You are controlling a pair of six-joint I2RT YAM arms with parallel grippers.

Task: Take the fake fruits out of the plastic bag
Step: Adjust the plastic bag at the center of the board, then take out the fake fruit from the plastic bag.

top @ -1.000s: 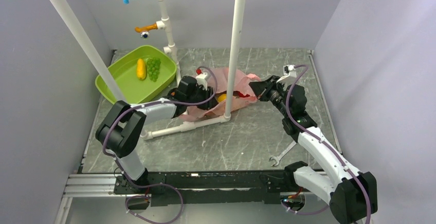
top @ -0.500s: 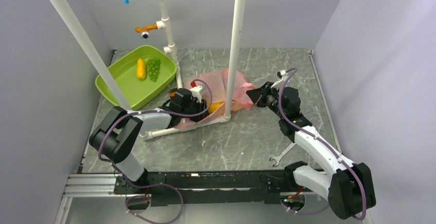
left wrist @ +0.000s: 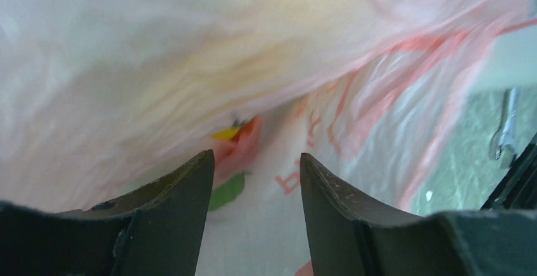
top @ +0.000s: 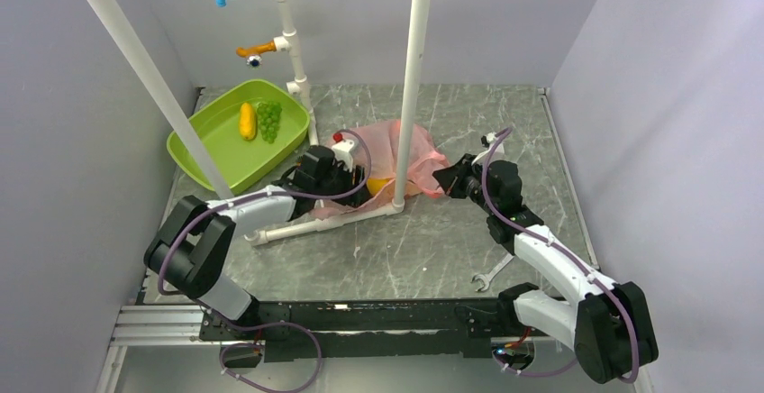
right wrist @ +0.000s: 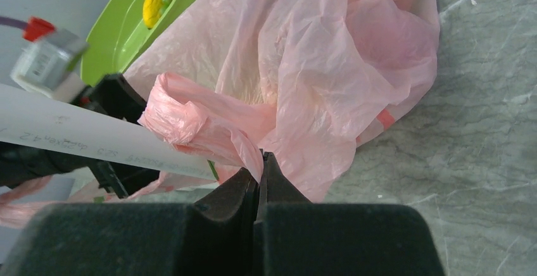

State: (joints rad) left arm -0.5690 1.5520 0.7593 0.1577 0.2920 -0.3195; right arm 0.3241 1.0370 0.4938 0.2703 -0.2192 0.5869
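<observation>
The pink plastic bag [top: 403, 148] lies crumpled in mid-table around a white upright pipe. A yellow-orange fruit [top: 379, 185] shows at its near-left edge, just ahead of my left gripper [top: 359, 180]. In the left wrist view that gripper [left wrist: 255, 162] is open, with bag film [left wrist: 266, 48] filling the view and a sliver of yellow [left wrist: 226, 134] and red [left wrist: 246, 142] showing through. My right gripper [top: 448, 179] is at the bag's right edge. In the right wrist view it [right wrist: 260, 162] is shut on a twisted fold of the bag [right wrist: 316, 54].
A green basin [top: 205, 145] at the back left holds a slim yellow piece [top: 247, 121] and green grapes [top: 268, 119]. White pipes stand upright [top: 410, 86] and lie along the table [top: 315, 223]. A wrench [top: 491, 274] lies near right. Two taps are on the back pipe.
My right gripper has moved down, still gripping the bag edge, and the bag has sunk lower. My left gripper has drawn back to the left at the bag's near-left edge.
</observation>
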